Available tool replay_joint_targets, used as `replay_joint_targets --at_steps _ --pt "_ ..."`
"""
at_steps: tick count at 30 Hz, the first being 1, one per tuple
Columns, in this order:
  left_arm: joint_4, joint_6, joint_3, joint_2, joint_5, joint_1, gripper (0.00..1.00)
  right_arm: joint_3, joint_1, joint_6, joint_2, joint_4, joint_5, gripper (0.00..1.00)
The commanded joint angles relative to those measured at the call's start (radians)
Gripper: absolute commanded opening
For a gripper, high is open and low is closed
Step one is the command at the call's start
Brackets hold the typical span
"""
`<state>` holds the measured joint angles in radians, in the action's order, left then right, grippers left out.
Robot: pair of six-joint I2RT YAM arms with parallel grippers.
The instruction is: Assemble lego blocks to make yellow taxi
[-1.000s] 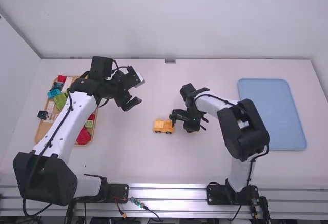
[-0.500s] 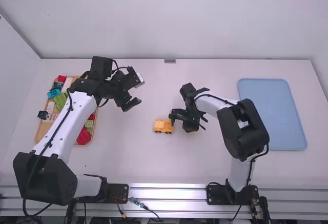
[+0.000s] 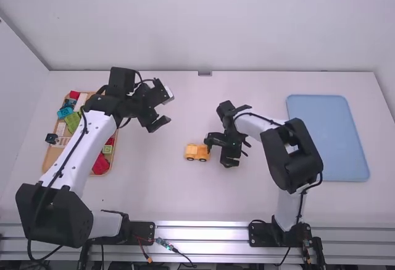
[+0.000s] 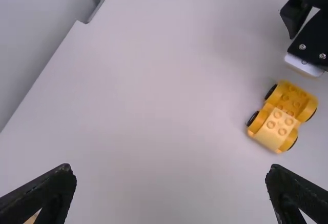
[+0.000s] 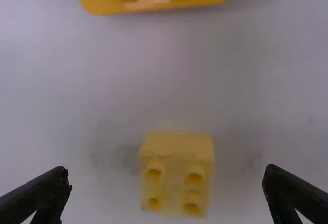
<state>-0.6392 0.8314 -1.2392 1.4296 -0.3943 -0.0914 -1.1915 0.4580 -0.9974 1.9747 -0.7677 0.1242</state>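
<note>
Leftward, coloured blocks (image 3: 73, 122), inside tan tray (image 3: 51, 158)

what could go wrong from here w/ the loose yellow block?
1. Right tool is open with the loose yellow block between its fingers; an uneven close could twist or nudge it.
2. Yellow car sits right beside that tool; a sideways move might knock it.
3. Car's on wheels, unheld; it could roll when the block's pressed on.

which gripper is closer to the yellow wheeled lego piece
Right: the right gripper is just beside the wheeled piece; the left gripper is farther off, to its left.
</note>
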Motion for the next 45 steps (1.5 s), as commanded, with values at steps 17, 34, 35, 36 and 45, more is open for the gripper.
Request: replay_joint_targets --at_steps 17,34,35,36,45 --pt "0.068 0.016 -0.024 0.001 -0.016 0.006 0.99 0.044 -0.108 -0.007 -0.470 0.053 0.246 0.99" --pt "0.046 0.176 0.035 0.002 -0.287 0.005 0.99 0.586 -0.263 -0.006 -0.754 0.597 0.219 0.99" --pt "0.048 0.240 0.055 0.002 -0.325 0.006 0.99 0.609 -0.261 -0.003 -0.754 0.638 0.216 0.99" --pt "0.053 0.328 0.090 0.002 -0.383 0.006 0.99 0.638 -0.260 0.022 -0.753 0.689 0.219 0.99" --pt "0.364 0.388 0.361 0.002 -0.537 0.006 0.99 0.707 -0.324 -0.100 -0.726 0.788 0.580 0.99"
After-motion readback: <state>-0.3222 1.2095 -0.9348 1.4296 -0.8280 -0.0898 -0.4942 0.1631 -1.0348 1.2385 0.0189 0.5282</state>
